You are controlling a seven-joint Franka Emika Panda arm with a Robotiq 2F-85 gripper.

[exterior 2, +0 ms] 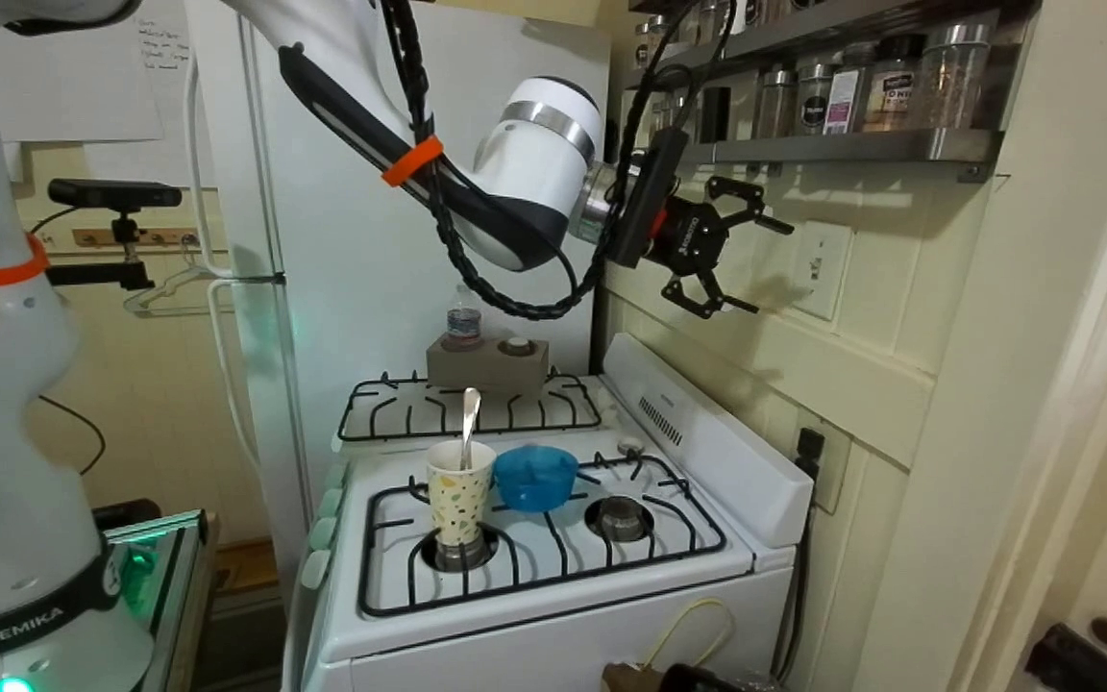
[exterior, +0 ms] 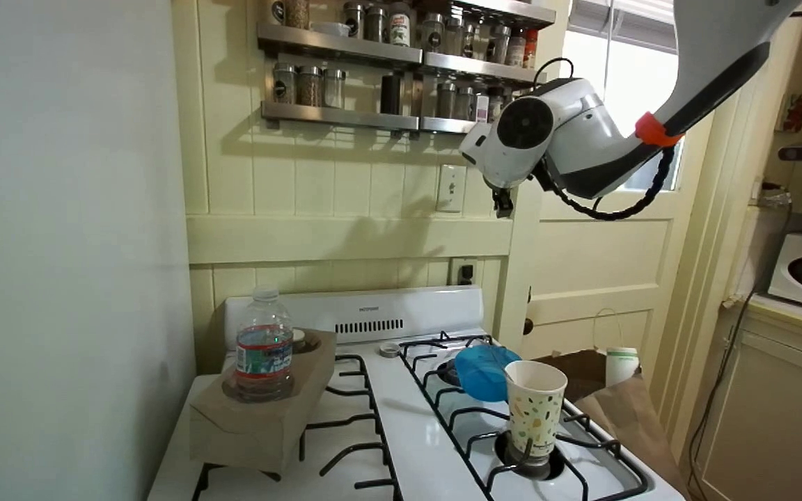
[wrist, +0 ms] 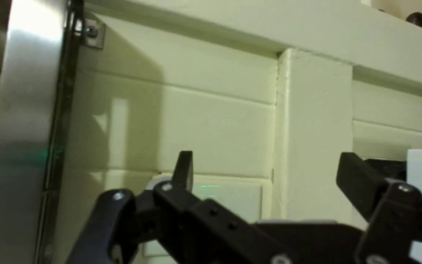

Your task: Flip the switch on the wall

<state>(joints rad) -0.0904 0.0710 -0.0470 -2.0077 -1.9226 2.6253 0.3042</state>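
The switch is a small white wall plate (exterior: pixel 450 188) with a tiny toggle at its centre. It also shows in an exterior view (exterior 2: pixel 822 269). It is mounted on the cream panelled wall (exterior: pixel 352 181), below the spice shelves. My gripper (exterior 2: pixel 771 269) is open and empty, its fingers spread and pointing at the wall near the plate. A gap to the plate seems to show; the exact distance is unclear. In the wrist view my gripper (wrist: pixel 266 165) stands before the wall (wrist: pixel 214 128). One finger hides much of the switch plate (wrist: pixel 233 198), and its toggle is hidden there.
Metal shelves (exterior: pixel 338 115) with spice jars project just above the switch. A stove (exterior 2: pixel 553 577) stands below, bearing a patterned cup (exterior 2: pixel 457 490), a blue bowl (exterior 2: pixel 536 478) and a bottle (exterior: pixel 264 348) in a cardboard holder. An outlet with a plug (exterior 2: pixel 810 447) is below the switch.
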